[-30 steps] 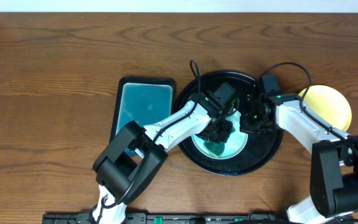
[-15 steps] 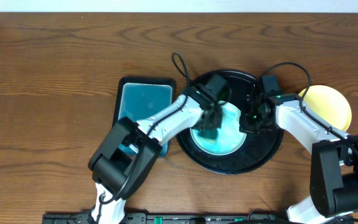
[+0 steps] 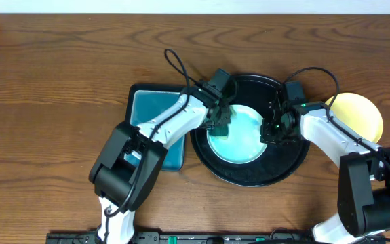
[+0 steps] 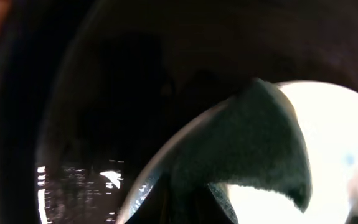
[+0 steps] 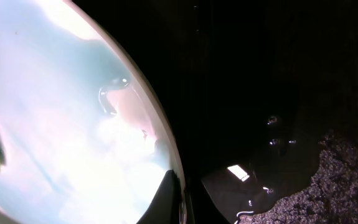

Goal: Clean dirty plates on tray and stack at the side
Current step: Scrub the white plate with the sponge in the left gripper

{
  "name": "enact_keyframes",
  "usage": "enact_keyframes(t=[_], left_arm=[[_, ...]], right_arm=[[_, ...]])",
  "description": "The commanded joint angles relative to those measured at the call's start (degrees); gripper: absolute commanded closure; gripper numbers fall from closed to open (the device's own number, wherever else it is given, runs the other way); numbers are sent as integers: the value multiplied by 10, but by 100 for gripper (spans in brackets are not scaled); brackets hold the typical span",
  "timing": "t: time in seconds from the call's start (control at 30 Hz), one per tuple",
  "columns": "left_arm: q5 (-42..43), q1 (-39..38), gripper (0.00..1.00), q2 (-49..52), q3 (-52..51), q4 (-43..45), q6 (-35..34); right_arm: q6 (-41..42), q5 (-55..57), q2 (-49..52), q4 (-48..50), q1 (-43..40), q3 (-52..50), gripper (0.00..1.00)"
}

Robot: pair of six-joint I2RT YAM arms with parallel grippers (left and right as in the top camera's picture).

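Note:
A pale mint plate (image 3: 239, 137) lies on the round black tray (image 3: 286, 163) in the overhead view, its surface tinted teal and wet. My left gripper (image 3: 220, 120) is shut on a dark cloth (image 4: 247, 143) resting over the plate's (image 4: 334, 155) upper left rim. The right gripper (image 3: 270, 129) is shut on the plate's right rim; its wrist view shows the fingers (image 5: 172, 196) pinching the edge of the plate (image 5: 60, 112). A yellow plate (image 3: 359, 115) sits on the table, right of the tray, partly behind the right arm.
A rectangular black-rimmed teal basin (image 3: 155, 115) stands directly left of the tray, under the left arm. Both arms cross over the tray from the front. Bare wooden table (image 3: 59, 81) stretches to the back and far left.
My left gripper has dragged the cloth from the plate's middle up and left to its upper left rim. The right gripper has stayed put; the plate has slid slightly back.

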Motion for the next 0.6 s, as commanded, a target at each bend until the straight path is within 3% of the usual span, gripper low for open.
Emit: enact_keyframes(t=[0.0,0.3,0.57], left_arm=[[-96,50,93,2,-13,-36,-47],[-48,47,93,-87,-13,-57,-11],[0,13,93,-85,-15,-19,5]], right_arm=[[-2,98,18,-4,-2,-7,99],[-2,104,18,-3,-2,-7,99],[-2,104,18,-3,-2,-7,99]])
